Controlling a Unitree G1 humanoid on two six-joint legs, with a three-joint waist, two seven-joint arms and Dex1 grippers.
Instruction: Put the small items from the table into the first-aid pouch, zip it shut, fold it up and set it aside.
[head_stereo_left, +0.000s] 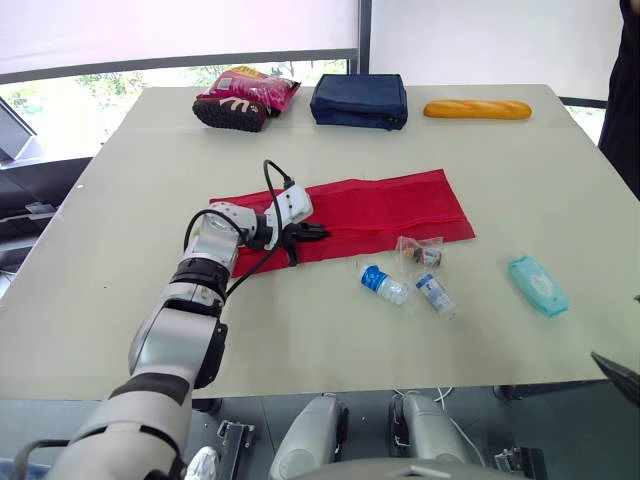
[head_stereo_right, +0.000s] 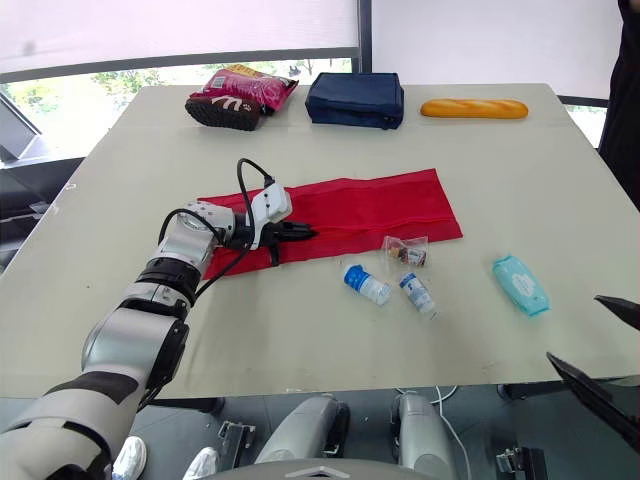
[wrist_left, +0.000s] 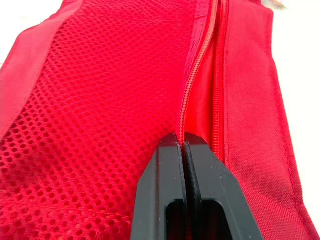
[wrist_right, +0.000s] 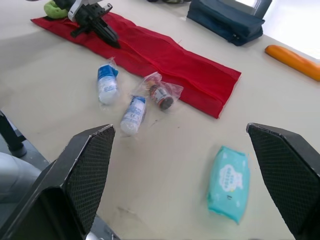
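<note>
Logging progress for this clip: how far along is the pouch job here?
Nothing is packed yet. In hand: the left claw is closed at the zipper of the flat red pouch. Left: two bottles, bagged jar and wipes pack sit on the table; then zipping, folding, setting aside.

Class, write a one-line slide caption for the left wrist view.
Left claw, shut, with its tips at the zipper of the red mesh pouch.

The left gripper's (wrist_left: 183, 142) closed tips hide where the red pouch's (wrist_left: 100, 100) zipper (wrist_left: 192, 85) ends, so whether they pinch a pull I can't tell. The blue-capped bottle (head_stereo_left: 384, 284) has a label too small to read (the bagged vial (head_stereo_left: 427, 256) likewise). A person's dark clothing (head_stereo_left: 625, 90) is cut off at the right edge.
</note>
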